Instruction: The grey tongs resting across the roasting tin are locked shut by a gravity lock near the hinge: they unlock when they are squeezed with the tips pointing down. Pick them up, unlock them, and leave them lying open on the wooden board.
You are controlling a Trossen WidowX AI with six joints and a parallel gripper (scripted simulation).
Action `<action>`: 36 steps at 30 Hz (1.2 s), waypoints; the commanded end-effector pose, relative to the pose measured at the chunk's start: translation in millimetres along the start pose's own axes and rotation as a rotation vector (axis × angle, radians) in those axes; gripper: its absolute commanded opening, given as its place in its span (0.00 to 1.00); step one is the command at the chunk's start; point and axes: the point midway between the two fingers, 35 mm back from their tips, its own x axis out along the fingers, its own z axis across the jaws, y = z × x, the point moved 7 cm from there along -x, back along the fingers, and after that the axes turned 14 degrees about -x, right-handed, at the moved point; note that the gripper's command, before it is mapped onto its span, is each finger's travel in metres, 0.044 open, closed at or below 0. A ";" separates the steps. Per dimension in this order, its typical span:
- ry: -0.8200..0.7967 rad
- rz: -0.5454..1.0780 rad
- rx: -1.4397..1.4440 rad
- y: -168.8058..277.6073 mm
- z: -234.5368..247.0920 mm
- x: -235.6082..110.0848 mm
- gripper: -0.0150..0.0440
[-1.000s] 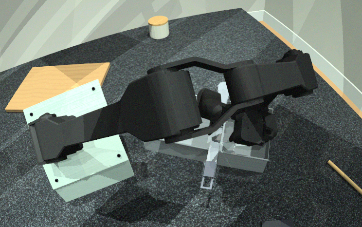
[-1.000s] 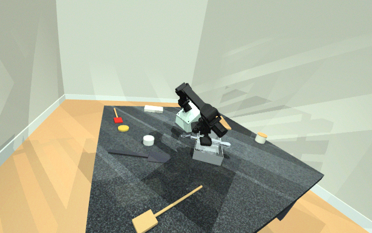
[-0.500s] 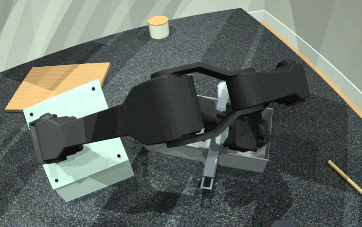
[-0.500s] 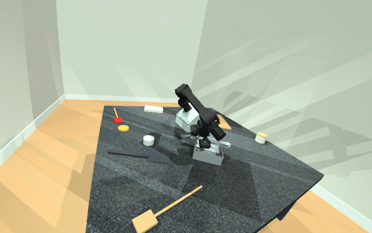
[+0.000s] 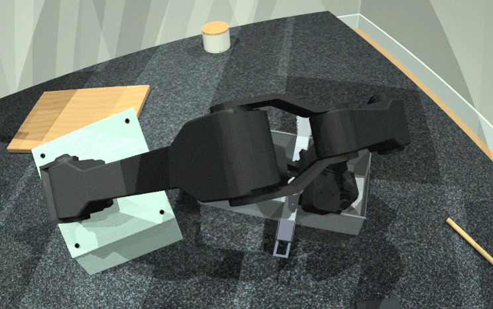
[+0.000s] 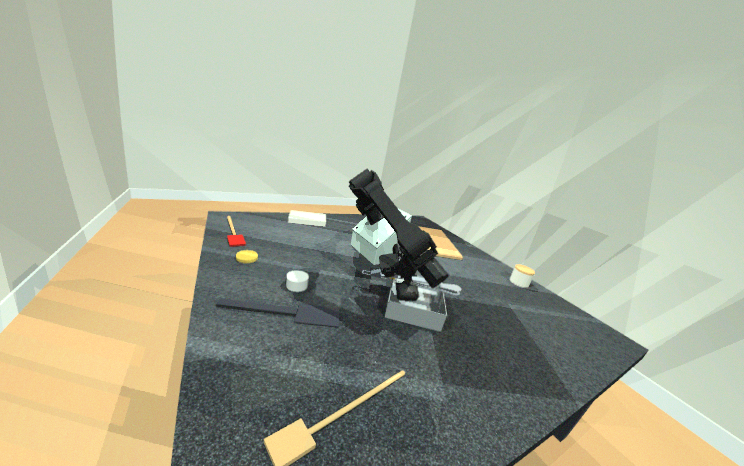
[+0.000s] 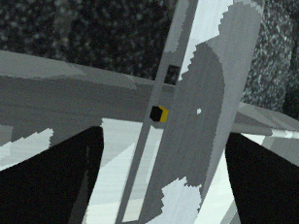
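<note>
The grey tongs [image 5: 285, 231] [image 6: 449, 290] [image 7: 193, 116] lie across the roasting tin [image 5: 327, 222] [image 6: 414, 317], with their hinge end sticking out over its near wall. A small yellow lock piece [image 7: 158, 114] shows on them in the wrist view. My gripper [image 6: 407, 293] [image 7: 165, 140] is lowered into the tin, open, with one dark finger on each side of the tongs and not touching them. In the top view the arm hides the fingers. The wooden board [image 5: 72, 105] [image 6: 447, 248] lies at the far left, partly behind the arm's base.
The pale green base block [image 5: 109, 145] stands left of the tin. A cork-lidded jar [image 5: 215, 36] [image 6: 521, 274] stands at the back. A wooden spatula [image 6: 329, 417] [image 5: 469, 240], a dark wedge [image 6: 285, 311], a white cylinder [image 6: 297, 280] and a yellow disc [image 6: 246, 256] lie around.
</note>
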 end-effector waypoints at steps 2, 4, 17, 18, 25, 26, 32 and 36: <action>0.000 0.000 0.000 0.0 0.0 0.0 0.61; 0.000 0.000 0.000 0.0 0.0 0.0 0.52; 0.000 0.000 0.000 0.0 0.0 0.0 0.37; 0.000 0.000 0.000 0.0 0.0 0.0 0.36; 0.000 0.000 0.000 0.0 0.0 0.0 0.15; 0.000 0.000 0.000 0.0 0.0 0.0 0.10; -0.018 -0.005 -0.061 8.1 -25.1 -43.4 0.00; -0.027 -0.009 -0.094 11.5 -40.6 -65.1 0.00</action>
